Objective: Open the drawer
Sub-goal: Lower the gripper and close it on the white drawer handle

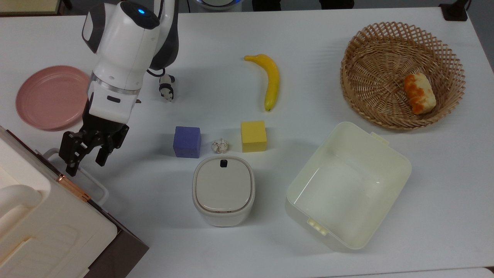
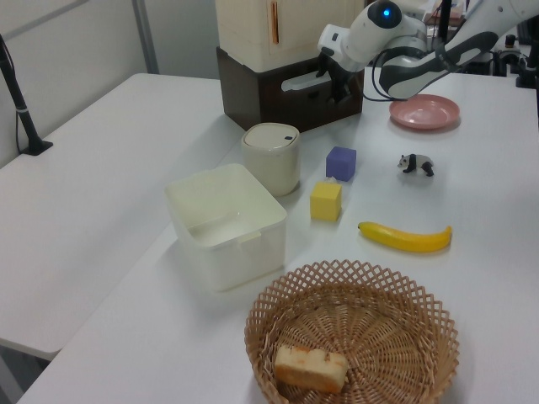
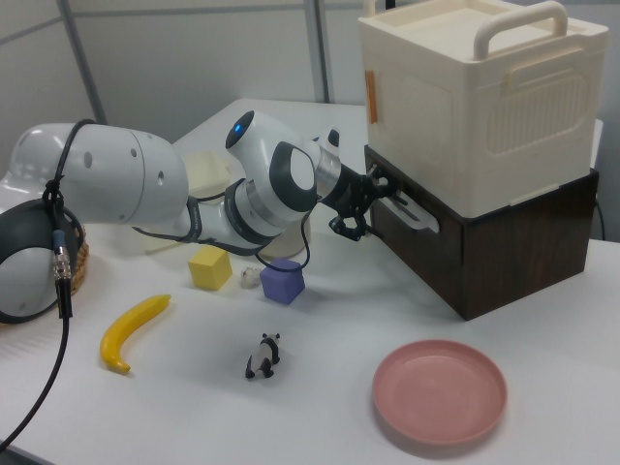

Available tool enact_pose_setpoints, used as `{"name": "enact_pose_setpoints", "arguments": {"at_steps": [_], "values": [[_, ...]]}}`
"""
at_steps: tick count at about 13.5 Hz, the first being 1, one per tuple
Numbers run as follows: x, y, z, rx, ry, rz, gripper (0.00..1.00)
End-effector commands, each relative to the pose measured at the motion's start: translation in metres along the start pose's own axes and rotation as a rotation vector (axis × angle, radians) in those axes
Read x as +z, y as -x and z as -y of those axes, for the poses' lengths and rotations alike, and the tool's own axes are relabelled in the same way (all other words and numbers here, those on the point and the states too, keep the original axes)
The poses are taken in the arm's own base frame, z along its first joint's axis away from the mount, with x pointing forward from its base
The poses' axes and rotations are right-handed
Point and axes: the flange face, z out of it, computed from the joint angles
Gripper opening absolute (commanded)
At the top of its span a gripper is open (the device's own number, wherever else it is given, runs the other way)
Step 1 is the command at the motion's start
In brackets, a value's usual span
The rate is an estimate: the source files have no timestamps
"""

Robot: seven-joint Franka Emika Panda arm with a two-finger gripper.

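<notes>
The drawer (image 1: 122, 250) is a dark brown box under a cream-white cabinet (image 1: 42, 224) at the top view's lower left, and it is closed. Its white loop handle (image 1: 95, 184) juts out toward the table's middle. My gripper (image 1: 85, 164) is open at the handle's far end, with one fingertip (image 1: 71, 169) over the bar and the other on the table side. In the left view the gripper (image 2: 333, 84) is against the drawer (image 2: 261, 105) front by the handle (image 2: 296, 82). In the right view the gripper (image 3: 373, 201) meets the handle (image 3: 415, 213).
A pink plate (image 1: 52, 96) lies behind the gripper, a toy panda (image 1: 166, 87) beside the arm. A purple cube (image 1: 187, 141), a paper ball (image 1: 220, 145), a yellow cube (image 1: 253, 136) and a lidded container (image 1: 223, 189) stand nearby. A banana (image 1: 270, 79), cream bin (image 1: 403, 170) and basket (image 1: 349, 73) lie further right.
</notes>
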Motion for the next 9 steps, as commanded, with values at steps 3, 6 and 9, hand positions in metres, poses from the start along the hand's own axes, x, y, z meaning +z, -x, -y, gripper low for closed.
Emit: {"name": "enact_pose_setpoints", "arguments": {"at_steps": [3,6,9], "values": [[-0.007,-0.0035,-0.0153,-0.05,0.056,-0.026,0.69],[-0.0027,-0.0041,-0.0111,-0.065,0.053,-0.022,0.45],[-0.0027,-0.0041,-0.011,-0.066,0.053,-0.022,0.32]]}}
